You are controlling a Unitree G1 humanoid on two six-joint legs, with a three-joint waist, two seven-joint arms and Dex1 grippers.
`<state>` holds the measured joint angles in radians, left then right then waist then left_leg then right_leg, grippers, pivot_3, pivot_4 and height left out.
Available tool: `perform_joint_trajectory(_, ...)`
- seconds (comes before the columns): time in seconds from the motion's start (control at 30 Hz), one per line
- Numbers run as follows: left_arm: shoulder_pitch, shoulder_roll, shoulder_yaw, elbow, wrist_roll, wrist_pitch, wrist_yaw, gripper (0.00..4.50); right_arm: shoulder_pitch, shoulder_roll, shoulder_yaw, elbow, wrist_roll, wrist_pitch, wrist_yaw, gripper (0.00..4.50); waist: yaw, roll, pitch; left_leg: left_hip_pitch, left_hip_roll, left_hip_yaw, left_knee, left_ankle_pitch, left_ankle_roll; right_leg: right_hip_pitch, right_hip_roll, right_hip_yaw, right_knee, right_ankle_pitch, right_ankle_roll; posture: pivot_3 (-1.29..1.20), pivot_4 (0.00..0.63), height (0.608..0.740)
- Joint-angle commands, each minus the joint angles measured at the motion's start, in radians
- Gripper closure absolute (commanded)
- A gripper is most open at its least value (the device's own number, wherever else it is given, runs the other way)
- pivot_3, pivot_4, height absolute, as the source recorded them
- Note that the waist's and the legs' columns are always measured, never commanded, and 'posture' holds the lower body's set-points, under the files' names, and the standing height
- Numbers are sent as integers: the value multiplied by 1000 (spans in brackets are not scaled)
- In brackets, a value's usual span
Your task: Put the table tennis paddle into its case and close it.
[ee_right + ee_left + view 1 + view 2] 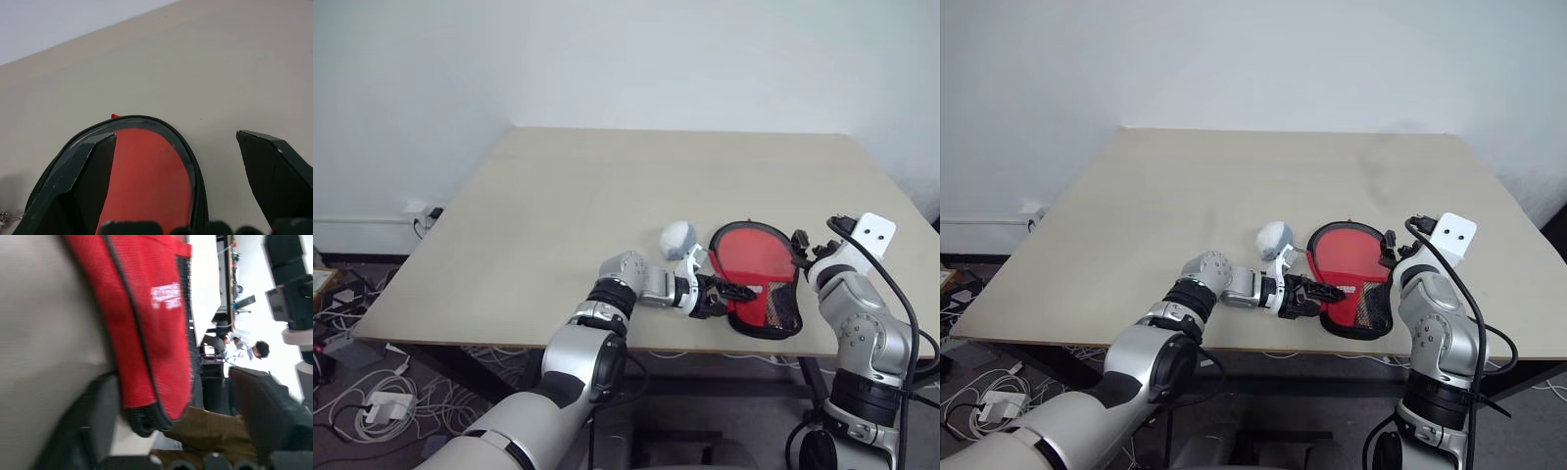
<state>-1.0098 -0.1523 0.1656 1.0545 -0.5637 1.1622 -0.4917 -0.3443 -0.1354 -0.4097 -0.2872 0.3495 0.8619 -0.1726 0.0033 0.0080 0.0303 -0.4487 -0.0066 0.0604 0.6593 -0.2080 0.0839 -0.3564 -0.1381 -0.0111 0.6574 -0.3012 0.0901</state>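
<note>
The case (pixel 752 257) lies flat near the table's front edge, red with a black rim, a black mesh patch (pixel 784 308) and a small white logo (pixel 165 295). My left gripper (pixel 736 300) reaches in from the left and is open, with the case's narrow near end between its fingers (pixel 93 431). My right gripper (pixel 820 240) hovers open at the case's right edge, one finger (pixel 85 176) above the round end (pixel 146 181). The table tennis paddle is hidden; I cannot tell whether the smooth red area inside the rim is its face.
The beige table (pixel 607 186) stretches bare but for a white ball behind and left of the case. Its front edge runs just below the case. Cables and a power strip (pixel 382 401) lie on the floor at left. A person (pixel 244 350) sits far off in the left wrist view.
</note>
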Motion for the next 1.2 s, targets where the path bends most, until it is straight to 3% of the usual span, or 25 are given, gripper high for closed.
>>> perform_joint_trajectory(0.03,-46,-185,-6,7,3,-26,9,2331,-31,2,-15,-28,5,-28,-13,215,0,0,0,0,0,0,0,0,0,0,0,0,0,0,0,0,0,715)
perform_joint_trajectory(0.23,-47,-186,-1,11,-8,-31,8,4442,-38,8,-24,-20,10,-35,-20,215,-1,0,0,0,0,0,0,0,0,0,0,0,0,0,0,0,0,715)
perform_joint_trajectory(0.5,-50,-173,-10,-15,-14,-23,-20,4479,-24,24,-12,-28,4,-43,-26,215,-2,0,0,0,0,0,0,0,0,0,0,0,0,0,0,0,0,715)
perform_joint_trajectory(0.67,-50,-103,-40,-99,-29,160,-15,4479,-19,21,17,-48,-5,-41,-17,215,-2,0,0,0,0,0,0,0,0,-1,0,0,0,0,0,0,0,715)
perform_joint_trajectory(0.83,27,-26,-102,-311,-53,419,0,4479,-13,14,22,-57,-4,-36,-17,215,-3,0,0,0,0,0,-1,0,0,-1,0,0,0,0,0,0,0,715)
perform_joint_trajectory(1.07,115,104,-391,-513,-245,452,-14,4479,-8,8,33,-48,-10,-37,-15,215,-3,0,0,0,3,0,-1,0,-1,-1,0,1,0,0,0,0,0,715)
perform_joint_trajectory(1.2,153,142,-468,-559,-361,452,41,4479,-17,-2,42,-32,-17,-39,-9,215,-1,1,0,0,4,0,-1,0,-2,-1,0,1,0,0,0,0,0,715)
